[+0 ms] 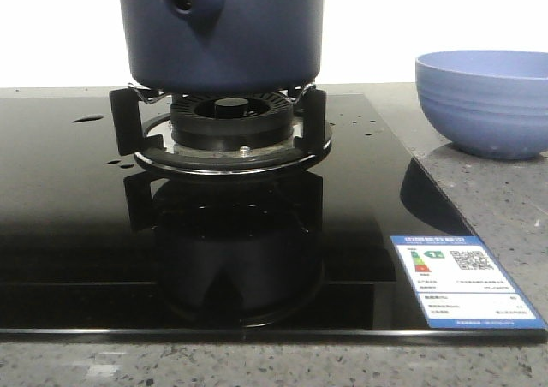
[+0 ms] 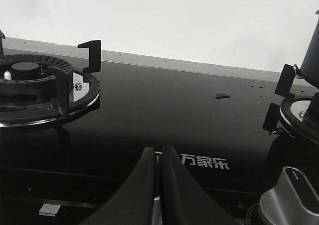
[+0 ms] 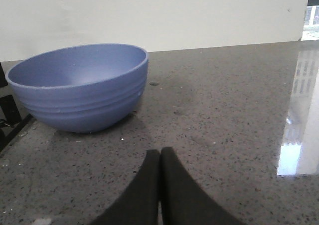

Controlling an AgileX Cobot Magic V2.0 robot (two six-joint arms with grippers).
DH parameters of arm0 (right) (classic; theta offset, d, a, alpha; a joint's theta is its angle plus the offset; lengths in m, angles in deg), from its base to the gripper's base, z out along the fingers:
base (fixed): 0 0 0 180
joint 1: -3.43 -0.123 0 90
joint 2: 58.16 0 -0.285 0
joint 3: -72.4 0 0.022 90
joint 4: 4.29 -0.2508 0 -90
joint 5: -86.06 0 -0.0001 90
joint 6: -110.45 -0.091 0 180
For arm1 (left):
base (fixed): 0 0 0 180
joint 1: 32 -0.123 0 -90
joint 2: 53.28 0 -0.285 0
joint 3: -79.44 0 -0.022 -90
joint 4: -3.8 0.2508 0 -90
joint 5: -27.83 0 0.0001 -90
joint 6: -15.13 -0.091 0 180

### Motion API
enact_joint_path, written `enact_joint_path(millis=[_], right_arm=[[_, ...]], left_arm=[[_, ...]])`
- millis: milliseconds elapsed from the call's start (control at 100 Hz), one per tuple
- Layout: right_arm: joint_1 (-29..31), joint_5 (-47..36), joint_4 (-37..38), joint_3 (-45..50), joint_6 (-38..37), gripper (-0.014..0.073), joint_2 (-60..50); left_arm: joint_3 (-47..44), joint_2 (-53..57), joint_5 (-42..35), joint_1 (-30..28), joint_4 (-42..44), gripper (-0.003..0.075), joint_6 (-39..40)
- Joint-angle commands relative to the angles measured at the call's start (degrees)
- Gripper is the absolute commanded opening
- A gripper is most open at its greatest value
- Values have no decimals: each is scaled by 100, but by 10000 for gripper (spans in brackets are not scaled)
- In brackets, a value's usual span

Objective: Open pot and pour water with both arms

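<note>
From the front view I see the pot [image 1: 223,32] seated on the burner [image 1: 227,117] of the black glass stove [image 1: 77,224], its handle socket with the round hole facing the camera. The top of the pot is cut off by the picture edge, so I cannot tell whether a lid is on. Small drops and a thin puddle of water [image 1: 87,119] lie on the glass on the robot's left of the burner.

My left hand [image 2: 159,158] has its two fingers pressed together with nothing between them. It sits low over the front edge of the stove, between the empty burner [image 2: 30,83] and the burner carrying the pot [image 2: 311,56], well apart from the pot. A control knob [image 2: 289,202] is near this hand.

My right hand [image 3: 159,158] is likewise closed and empty. It rests low over the speckled counter [image 3: 224,110], near the blue bowl [image 3: 79,85]; the pot is out of its view.
</note>
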Motion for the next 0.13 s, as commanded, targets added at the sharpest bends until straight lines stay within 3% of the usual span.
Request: enact_joint_path(millis=[0,120], right_arm=[[16,-405,62,150,11,-60,-99],[16,-405,62,150,11,-60,-99]], left_arm=[[-189,154,-403,-5,-64,-19,41],[-189,154,-403,-5,-64,-19,41]])
